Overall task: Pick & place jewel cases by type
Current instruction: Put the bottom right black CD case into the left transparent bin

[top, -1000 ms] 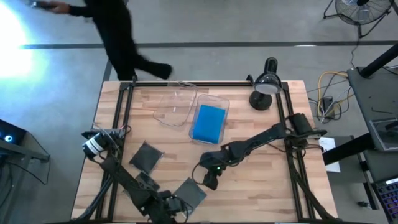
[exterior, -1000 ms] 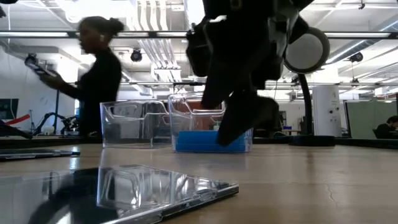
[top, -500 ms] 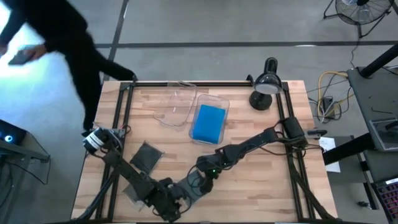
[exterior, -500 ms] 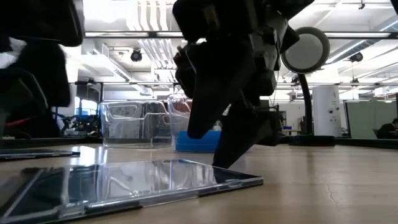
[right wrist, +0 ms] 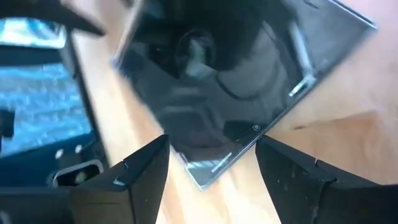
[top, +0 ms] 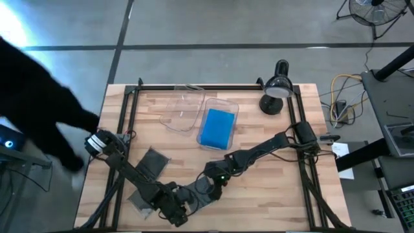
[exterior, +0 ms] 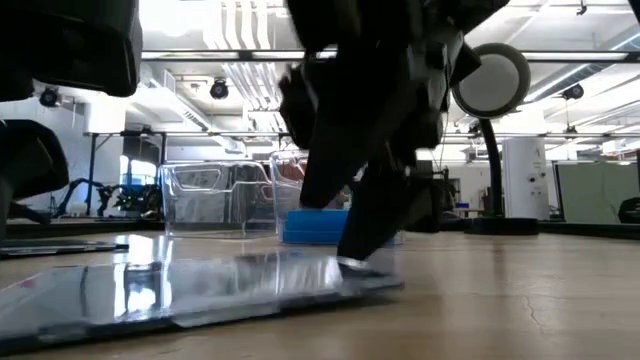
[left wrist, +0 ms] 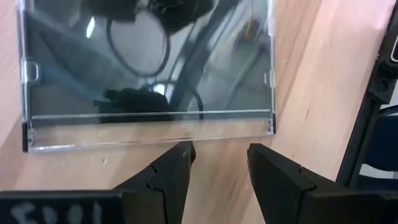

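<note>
We are at the pick step: our right gripper and left gripper both have fingers open and empty over a dark jewel case lying flat near the bench's front edge. Next, we judge, one gripper must straddle its edge and close, then carry it to the empty clear bin left of the blue-filled bin
</note>
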Robot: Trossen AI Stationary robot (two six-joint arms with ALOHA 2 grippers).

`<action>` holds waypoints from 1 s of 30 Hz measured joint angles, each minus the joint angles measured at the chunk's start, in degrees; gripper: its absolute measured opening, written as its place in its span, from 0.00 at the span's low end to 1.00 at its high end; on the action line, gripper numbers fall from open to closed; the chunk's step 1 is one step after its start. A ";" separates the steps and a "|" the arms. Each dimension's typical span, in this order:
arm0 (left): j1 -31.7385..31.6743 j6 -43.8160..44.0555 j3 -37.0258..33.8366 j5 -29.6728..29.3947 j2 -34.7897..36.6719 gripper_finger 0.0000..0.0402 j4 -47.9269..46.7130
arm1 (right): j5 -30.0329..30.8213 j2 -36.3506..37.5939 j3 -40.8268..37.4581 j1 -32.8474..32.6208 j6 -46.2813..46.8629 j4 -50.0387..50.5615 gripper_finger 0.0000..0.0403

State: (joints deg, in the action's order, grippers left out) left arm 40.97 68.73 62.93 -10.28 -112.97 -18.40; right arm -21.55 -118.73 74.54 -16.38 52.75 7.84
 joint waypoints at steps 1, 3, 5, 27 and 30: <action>0.05 0.11 -0.29 0.31 0.01 0.37 -0.01 | -0.19 0.61 0.02 0.03 -1.28 0.00 0.58; 0.22 0.06 -0.68 0.75 0.04 0.37 -0.14 | -0.53 1.95 0.09 0.21 -3.13 -0.24 0.58; 0.32 0.03 -0.99 0.89 0.09 0.37 -0.12 | -0.58 3.33 0.13 0.53 -4.82 -0.78 0.58; 0.46 -0.92 -1.21 -3.07 0.07 0.37 -0.09 | 3.88 6.24 0.11 2.24 11.74 -5.55 0.58; 0.46 -0.89 -1.24 -3.52 0.07 0.37 -0.12 | 5.43 6.21 0.09 2.29 14.27 -6.56 0.58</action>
State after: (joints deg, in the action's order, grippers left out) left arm 41.43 67.84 61.69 -13.81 -112.90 -18.52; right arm -16.12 -112.52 74.63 -14.09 67.02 1.27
